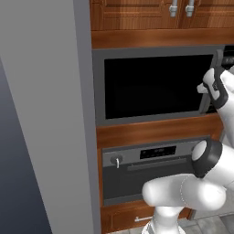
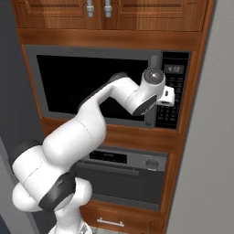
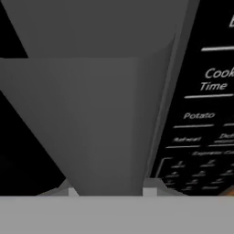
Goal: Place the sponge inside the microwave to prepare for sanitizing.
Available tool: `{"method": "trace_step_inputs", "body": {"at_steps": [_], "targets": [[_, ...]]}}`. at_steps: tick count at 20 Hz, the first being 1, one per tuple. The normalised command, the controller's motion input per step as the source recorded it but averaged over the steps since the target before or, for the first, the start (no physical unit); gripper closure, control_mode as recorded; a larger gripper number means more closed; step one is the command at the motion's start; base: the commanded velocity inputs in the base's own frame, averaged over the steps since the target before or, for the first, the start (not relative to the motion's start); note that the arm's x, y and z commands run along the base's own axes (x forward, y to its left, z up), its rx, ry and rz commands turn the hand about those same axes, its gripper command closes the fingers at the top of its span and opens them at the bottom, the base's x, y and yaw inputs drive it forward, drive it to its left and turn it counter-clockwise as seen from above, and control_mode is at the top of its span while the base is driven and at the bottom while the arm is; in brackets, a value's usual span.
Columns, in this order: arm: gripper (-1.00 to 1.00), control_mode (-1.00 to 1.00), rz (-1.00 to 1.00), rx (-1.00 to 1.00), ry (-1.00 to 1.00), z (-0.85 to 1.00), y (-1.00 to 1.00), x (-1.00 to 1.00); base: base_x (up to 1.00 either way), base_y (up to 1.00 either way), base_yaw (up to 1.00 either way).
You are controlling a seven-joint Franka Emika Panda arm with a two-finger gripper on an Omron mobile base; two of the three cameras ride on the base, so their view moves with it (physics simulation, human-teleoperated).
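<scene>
Microwave: built-in, door closed, black glass dark.
Door handle: grey vertical bar, directly ahead of hand, between glass and keypad.
Gripper: jaws closed on door handle, pressed close; grip likely taken to pull door open.
Sponge: place cannot be told.
Oven: below hand, closed.
Task stage, judged: early; opening comes before loading.

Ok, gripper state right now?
Gripper: closed on the microwave door handle; microwave door not yet open.
</scene>
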Motion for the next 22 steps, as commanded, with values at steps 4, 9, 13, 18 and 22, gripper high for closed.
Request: {"method": "trace_step_inputs", "body": {"at_steps": [4,9,13,18,22], "targets": [[1.00,-1.00,-0.15,0.00,0.03,0.00,0.15,-0.39,0.00,0.00,0.00],[1.00,-1.00,-0.20,-0.01,0.02,-0.03,0.20,-0.85,0.00,0.00,0.00],[1.00,-1.00,-0.23,0.00,0.00,-0.05,0.35,-0.98,0.00,0.00,0.00],[1.00,-1.00,-0.23,-0.04,0.03,-0.01,0.63,-0.87,0.00,0.00,0.00],[1.00,-1.00,-0.18,-0.01,0.02,-0.15,0.79,-0.63,0.00,0.00,0.00]]}}
